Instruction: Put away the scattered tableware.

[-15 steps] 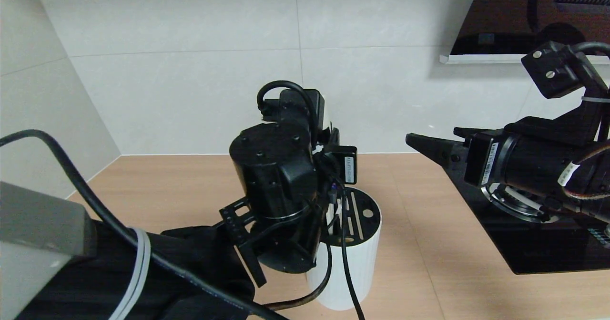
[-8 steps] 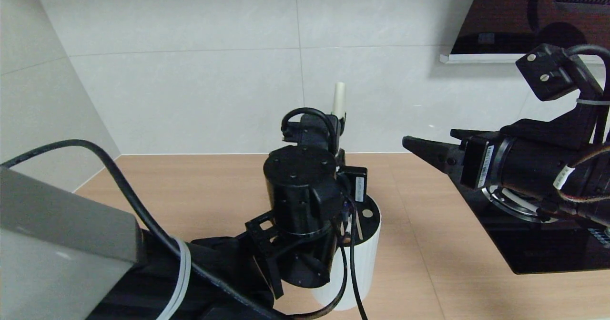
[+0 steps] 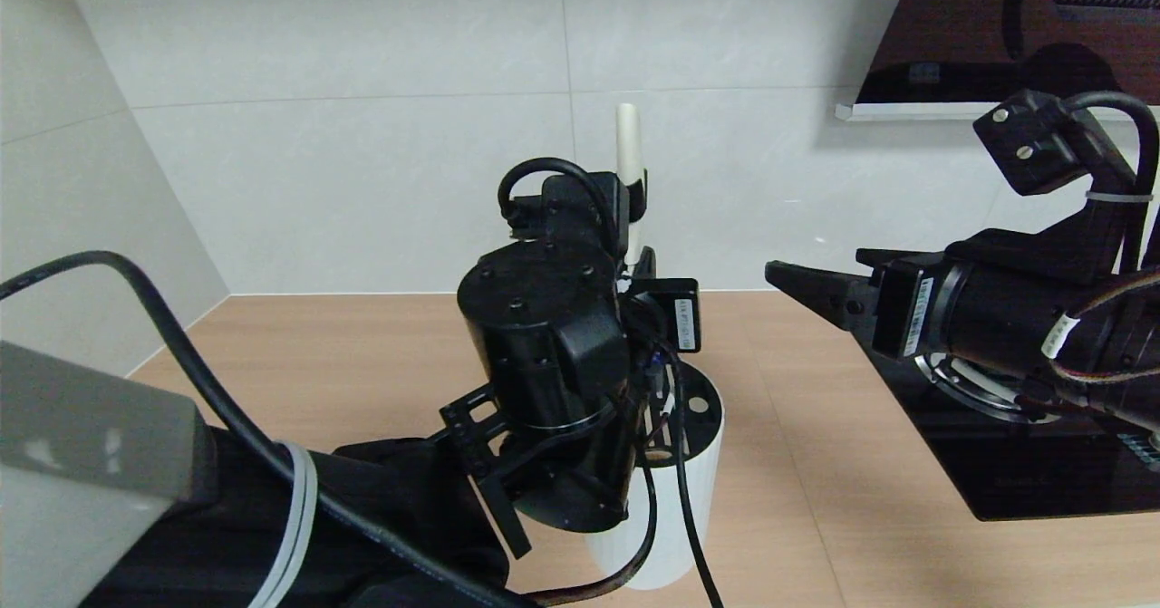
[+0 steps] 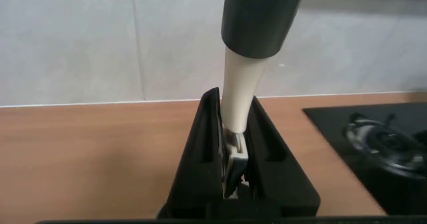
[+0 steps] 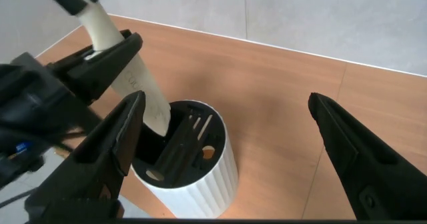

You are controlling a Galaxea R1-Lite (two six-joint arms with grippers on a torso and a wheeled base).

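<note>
1. Judged step: stowing one piece in the holder. The left end effector [image 4: 231, 154] is clamped on a cream plastic utensil with a dark grey cap [image 4: 239, 97], held nearly upright.
2. Its lower end reaches the black slotted top of the white ribbed cylindrical holder [image 5: 200, 177] on the pale wooden worktop [image 3: 362, 345]; whether it sits in a slot is unclear.
3. The right end effector [image 5: 225, 99] hangs wide and empty to the holder's right.
4. The next move probably calls for a straight descent in line with a slot, then release.

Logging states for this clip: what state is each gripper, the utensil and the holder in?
left gripper: shut on the cream-handled utensil.
cream-handled utensil: held handle up, lower end at the holder's slotted top.
white holder: standing upright.
right gripper: open, empty.
</note>
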